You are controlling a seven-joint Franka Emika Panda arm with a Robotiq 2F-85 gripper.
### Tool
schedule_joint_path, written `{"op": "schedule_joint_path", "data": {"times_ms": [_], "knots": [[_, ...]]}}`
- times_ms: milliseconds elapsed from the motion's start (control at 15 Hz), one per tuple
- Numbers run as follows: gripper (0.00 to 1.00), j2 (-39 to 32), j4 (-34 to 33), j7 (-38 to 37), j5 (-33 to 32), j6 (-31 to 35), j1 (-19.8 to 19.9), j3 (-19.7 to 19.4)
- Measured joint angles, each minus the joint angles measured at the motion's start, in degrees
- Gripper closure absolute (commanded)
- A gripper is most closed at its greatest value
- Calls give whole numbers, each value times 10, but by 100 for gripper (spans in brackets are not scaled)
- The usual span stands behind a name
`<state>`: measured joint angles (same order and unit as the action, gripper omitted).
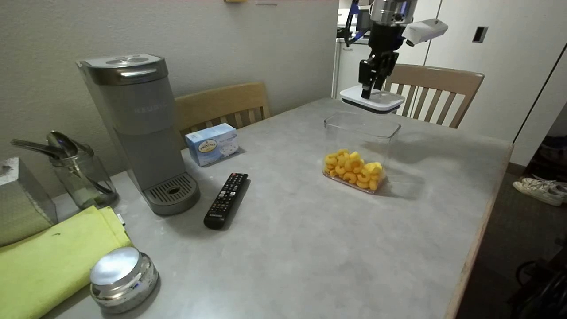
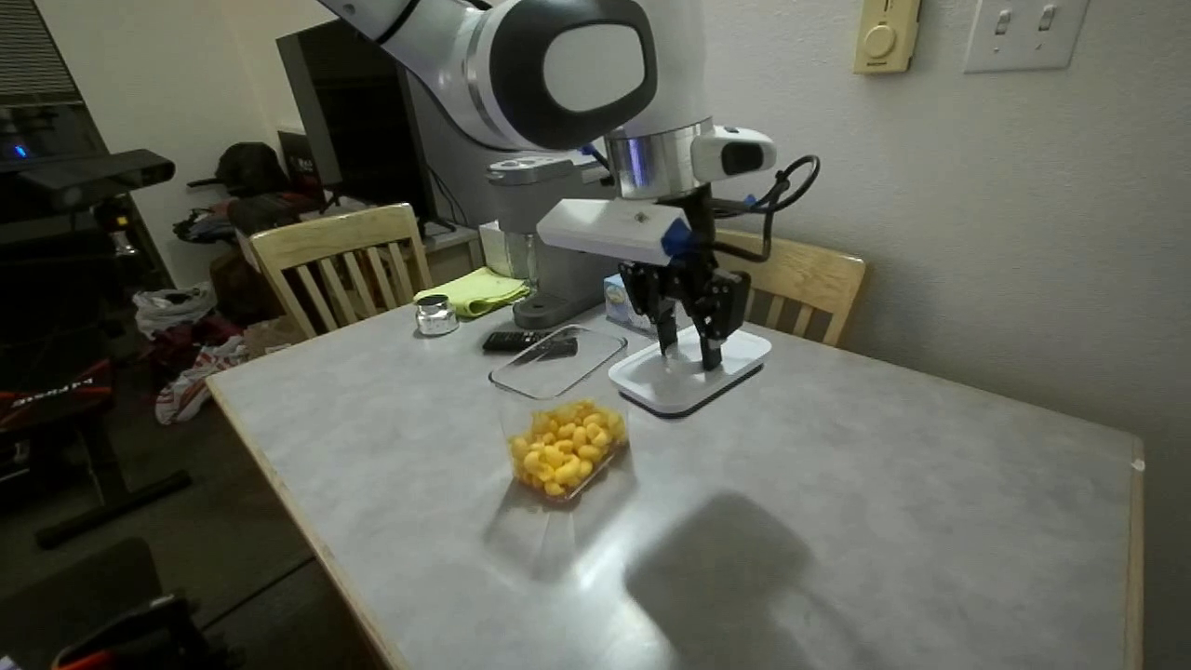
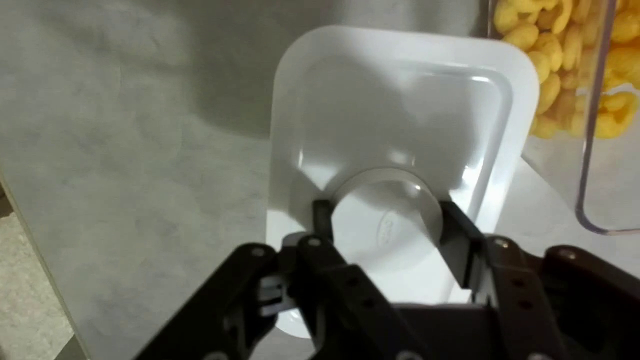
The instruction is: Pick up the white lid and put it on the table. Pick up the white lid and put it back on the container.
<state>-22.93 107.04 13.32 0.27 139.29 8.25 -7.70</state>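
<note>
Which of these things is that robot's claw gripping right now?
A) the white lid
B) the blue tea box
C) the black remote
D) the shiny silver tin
A: in the wrist view, the fingers of the gripper sit on both sides of the round knob of the white lid.

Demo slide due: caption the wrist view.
Fingers grip the white lid by its round knob; the open container of yellow snack pieces shows at upper right.
</note>
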Motion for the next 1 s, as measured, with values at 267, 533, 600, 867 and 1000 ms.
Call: {"op": "schedule_joint_path", "data": {"times_ms": [267,533,600,867,1000], "knots": [[71,13,-1,46,0,-3,6,13],[71,21,-3,76,0,-7,10,22],[71,22,-3,81,0,-9,10,24],[71,28,-3,99,3,-24,11,37],[71,31,-2,104,4,-31,11,46]]}}
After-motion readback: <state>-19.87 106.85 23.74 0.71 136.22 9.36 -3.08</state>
